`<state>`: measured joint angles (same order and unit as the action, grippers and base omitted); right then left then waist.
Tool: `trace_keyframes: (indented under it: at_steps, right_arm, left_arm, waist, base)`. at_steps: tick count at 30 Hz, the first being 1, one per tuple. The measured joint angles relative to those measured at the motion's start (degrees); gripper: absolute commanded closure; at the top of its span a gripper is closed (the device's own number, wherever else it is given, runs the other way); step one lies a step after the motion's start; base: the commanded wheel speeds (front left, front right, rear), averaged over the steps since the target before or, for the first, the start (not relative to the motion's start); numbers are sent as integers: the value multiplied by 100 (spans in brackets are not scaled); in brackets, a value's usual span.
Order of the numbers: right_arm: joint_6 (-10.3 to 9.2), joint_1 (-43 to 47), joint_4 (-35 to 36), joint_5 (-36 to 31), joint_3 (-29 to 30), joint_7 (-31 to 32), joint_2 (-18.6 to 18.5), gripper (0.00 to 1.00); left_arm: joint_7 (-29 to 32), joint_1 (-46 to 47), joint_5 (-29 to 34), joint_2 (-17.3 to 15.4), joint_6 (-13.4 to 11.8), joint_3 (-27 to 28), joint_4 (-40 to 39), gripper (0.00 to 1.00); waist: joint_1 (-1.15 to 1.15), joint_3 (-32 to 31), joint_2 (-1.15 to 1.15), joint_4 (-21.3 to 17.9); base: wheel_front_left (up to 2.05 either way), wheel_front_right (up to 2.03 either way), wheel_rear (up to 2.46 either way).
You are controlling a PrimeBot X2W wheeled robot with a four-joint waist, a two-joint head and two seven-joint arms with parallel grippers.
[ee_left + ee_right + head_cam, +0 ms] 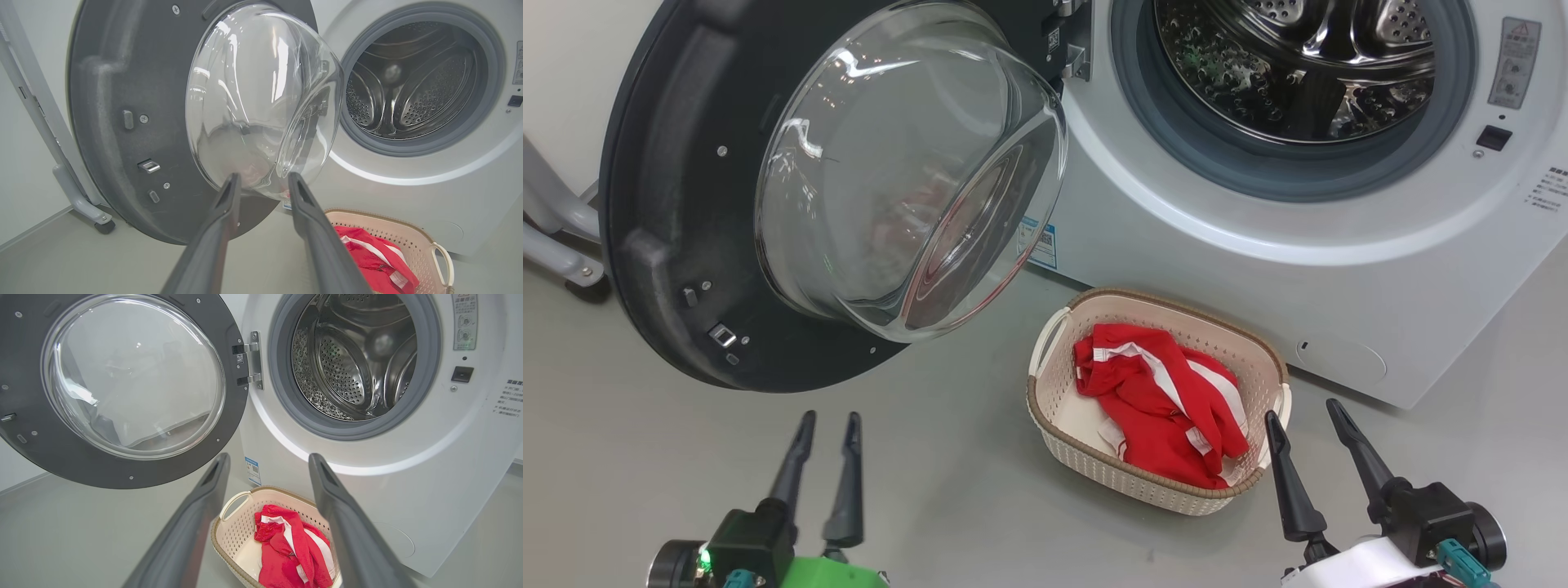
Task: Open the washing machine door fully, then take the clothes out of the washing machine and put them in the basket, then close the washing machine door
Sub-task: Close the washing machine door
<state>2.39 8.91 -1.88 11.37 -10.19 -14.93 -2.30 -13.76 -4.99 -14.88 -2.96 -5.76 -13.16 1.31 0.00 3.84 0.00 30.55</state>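
grey floor (pixel 931 490), white wheeled frame (pixel 77 202)

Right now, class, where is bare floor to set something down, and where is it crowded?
Bare floor lies between the washing machine door, the basket and the left gripper. Crowded: the basket, holding clothes, with the right gripper beside it.

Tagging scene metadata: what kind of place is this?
Likely a laundry corner or test room: a big white front-loading washing machine with its black-rimmed glass door swung open, a cream perforated plastic basket of red clothes on a plain grey floor.
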Motion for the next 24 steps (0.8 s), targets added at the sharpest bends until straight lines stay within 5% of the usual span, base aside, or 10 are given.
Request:
trace_keyframes:
  at_steps: [4, 8, 16, 24]
  right_arm:
    - [0, -5, -4, 0, 8, 0, 0, 0]
    - [0, -8, -5, 0, 9, 0, 0, 0]
    - [2, -21, -29, -16, 4, 0, 1, 0]
    - [7, -21, -40, -42, 16, 0, 0, 0]
  left_arm:
    - [-1, -1, -203, 4, 10, -15, -21, 100]
    - [-47, 1, -949, 12, 363, -82, -258, 100]
    - [-68, -112, -4041, 7, 1239, -613, -1406, 100]
    - [-68, -697, -6238, 5, 1270, -1061, -3321, 100]
  waist:
    - [0, -1, 0, 0]
    - [0, -5, 0, 2]
    - [0, -21, 0, 2]
    - [0, -27, 0, -9]
  base:
    - [0, 0, 0]
    - [0, 0, 0]
    - [0, 0, 0]
    - [0, 0, 0]
